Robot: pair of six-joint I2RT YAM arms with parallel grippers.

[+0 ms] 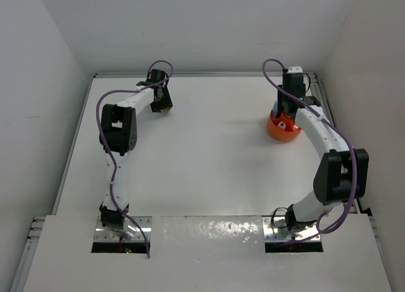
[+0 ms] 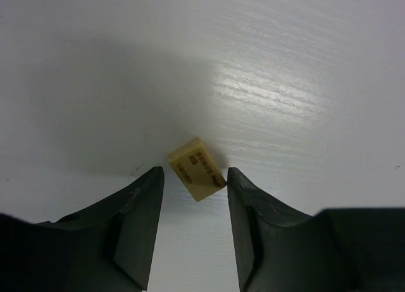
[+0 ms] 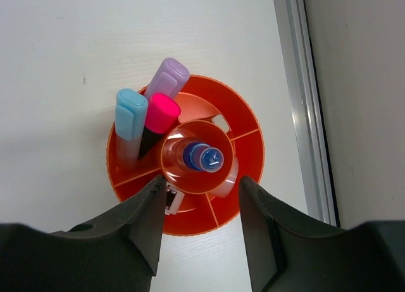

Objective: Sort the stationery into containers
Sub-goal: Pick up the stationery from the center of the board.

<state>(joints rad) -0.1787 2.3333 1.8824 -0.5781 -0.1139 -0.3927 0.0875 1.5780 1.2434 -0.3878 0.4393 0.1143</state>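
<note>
White tabletop (image 1: 209,159), closed in by white walls, is seen under both arms. At about 11 o'clock on it, the left gripper (image 1: 162,106) is lowered over a beige block (image 2: 196,167); its fingers are parted, and the block lies flat between the tips, skewed to them and not yet clamped. The block is judged to be light, stiff and slightly rubbery, with a printed face that may be slicker than its bare edges. It is best taken across its two long sides, low, near the middle. Because it sits askew, it may be spun by whichever finger meets it first.

At about 2 o'clock, the right gripper (image 3: 199,191) is held over the orange tub (image 3: 247,124), fingers spread and nothing grasped. A light-blue highlighter (image 3: 130,109), a pink-capped marker (image 3: 161,114) and a blue-capped bottle (image 3: 204,157) are stowed inside.
</note>
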